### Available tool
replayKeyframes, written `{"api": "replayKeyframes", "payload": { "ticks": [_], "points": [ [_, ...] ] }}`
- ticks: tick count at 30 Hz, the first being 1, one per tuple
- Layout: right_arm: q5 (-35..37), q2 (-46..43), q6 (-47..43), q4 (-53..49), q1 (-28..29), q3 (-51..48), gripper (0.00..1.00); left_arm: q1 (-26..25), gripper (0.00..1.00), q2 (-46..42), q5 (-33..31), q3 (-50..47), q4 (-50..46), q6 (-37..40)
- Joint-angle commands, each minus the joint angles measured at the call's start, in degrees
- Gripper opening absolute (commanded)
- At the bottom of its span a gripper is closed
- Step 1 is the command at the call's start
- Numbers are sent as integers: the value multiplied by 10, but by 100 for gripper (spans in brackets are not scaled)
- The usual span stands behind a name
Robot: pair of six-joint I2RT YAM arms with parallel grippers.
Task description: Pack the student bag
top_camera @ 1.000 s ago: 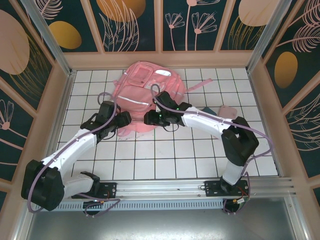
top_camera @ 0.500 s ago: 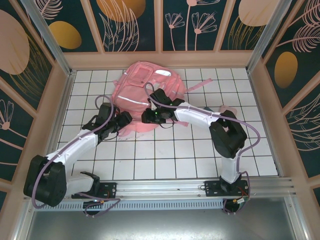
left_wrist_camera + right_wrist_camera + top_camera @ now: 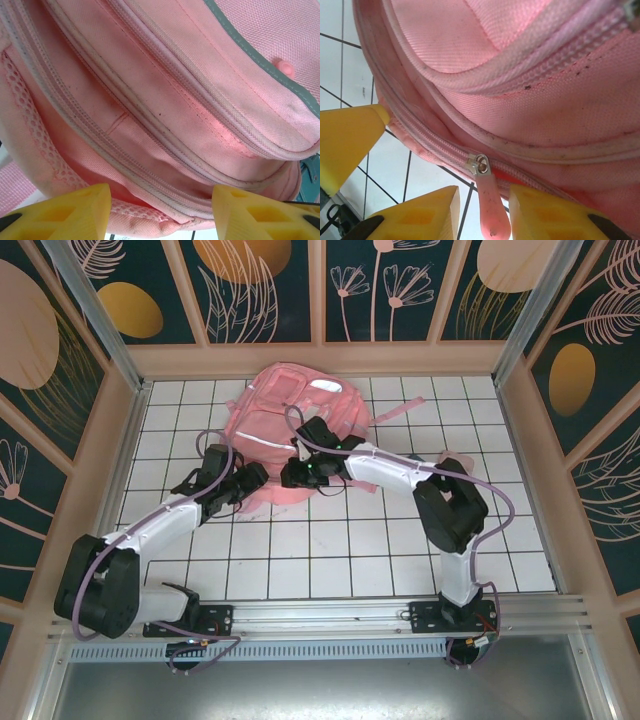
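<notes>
**A:** What is the surface, and what is the room around it?

**B:** It is a white tiled worktop (image 3: 330,540) with dark grout lines. Dark blue wall panels (image 3: 260,290) in pale wooden frames, painted with leaves and orange ovals, close it on three sides. An aluminium rail (image 3: 330,615) runs along the 6 o'clock edge, and both arms are bolted there.

**A:** Where does the bag lie?

**B:** The large, soft, pink fabric student bag (image 3: 290,420) lies flat on the tiles toward 12 o'clock, a little to the 11 o'clock side. Its front pockets and pale stripe face upward.

**A:** And where is it relative to the fingers?

**B:** The left arm's fingers (image 3: 258,480) are at the near edge of the bag, about 7 o'clock from its middle. They are about half open and closing. In the left wrist view the zipped seams lie just beyond them, and nothing is clamped between them.

The right arm's fingers (image 3: 288,476) are at the 6 o'clock edge, just beside the left ones. In the right wrist view a pink zipper pull (image 3: 487,205) hangs between them. One finger seems to touch it, and on the other side a slit of white tile shows, so they are narrowed around it but not clenched.
</notes>
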Motion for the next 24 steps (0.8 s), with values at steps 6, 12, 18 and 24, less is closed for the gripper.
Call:
{"api": "replayKeyframes", "payload": {
  "ticks": [6, 12, 18, 24],
  "points": [
    [13, 21, -31, -53, 3, 38, 19, 4, 51, 19, -1, -4, 27, -15],
    [43, 9, -41, -79, 10, 40, 0, 4, 46, 29, -23, -14, 31, -23],
    [63, -14, -56, -106, 15, 29, 0, 4, 40, 40, -37, -23, 38, -25],
    [111, -30, -89, -146, 31, 29, 0, 4, 33, 53, -42, -27, 43, -32]
  ]
}}
